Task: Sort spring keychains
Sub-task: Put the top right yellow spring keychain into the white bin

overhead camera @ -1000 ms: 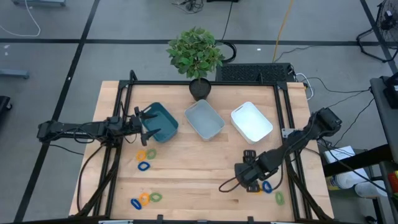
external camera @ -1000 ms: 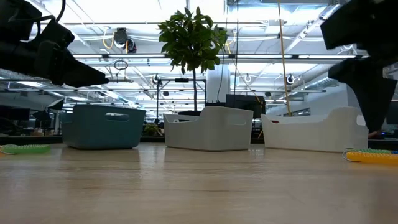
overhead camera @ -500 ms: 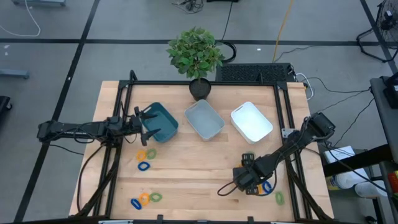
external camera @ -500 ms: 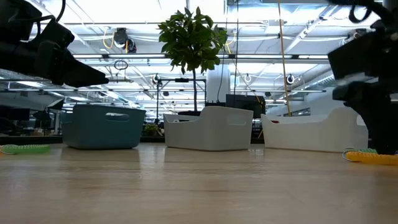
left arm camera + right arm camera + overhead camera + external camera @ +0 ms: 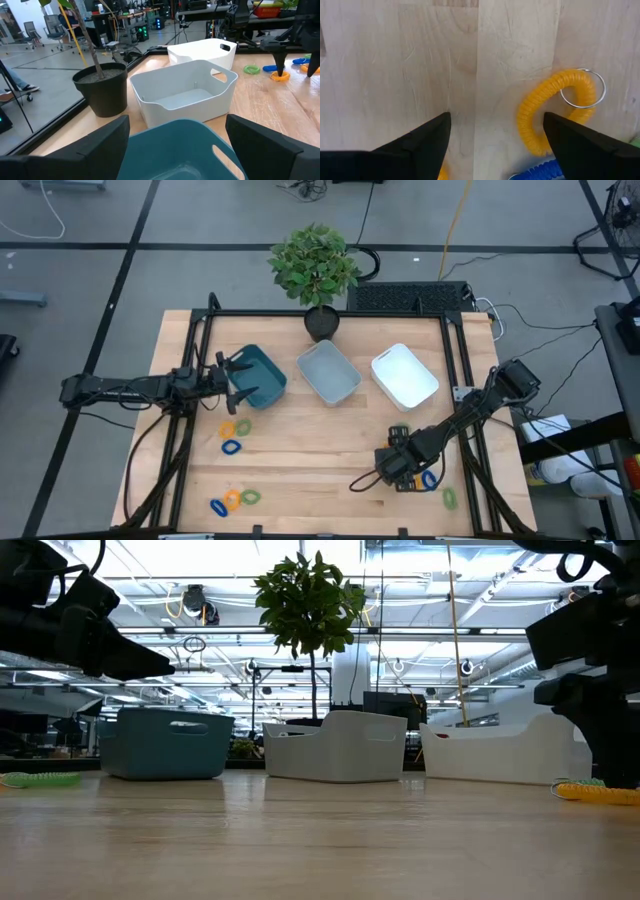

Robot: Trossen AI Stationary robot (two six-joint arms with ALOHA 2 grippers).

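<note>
My right gripper (image 5: 397, 467) (image 5: 495, 145) is open and points down near the table's near right corner. An orange spring keychain (image 5: 555, 110) with a metal ring lies flat between its fingers, close to one finger, and a blue one (image 5: 540, 172) lies just beside it. In the high view a blue keychain (image 5: 430, 478) and a green one (image 5: 450, 500) lie beside that gripper. More keychains lie at the left: orange and green (image 5: 235, 427), blue (image 5: 232, 447), and a group of three (image 5: 232, 500). My left gripper (image 5: 235, 380) (image 5: 175, 125) hovers open over the teal bin (image 5: 262, 370).
The grey-blue bin (image 5: 330, 372) and the white bin (image 5: 405, 375) stand in a row to the right of the teal one. A potted plant (image 5: 315, 265) stands at the far edge. Bare wood lies between the two keychain groups. A black frame (image 5: 460, 360) rims the table.
My right gripper has come down toward the orange keychain and shifted slightly toward the table's near edge, then held still. The keychains have stayed in place.
</note>
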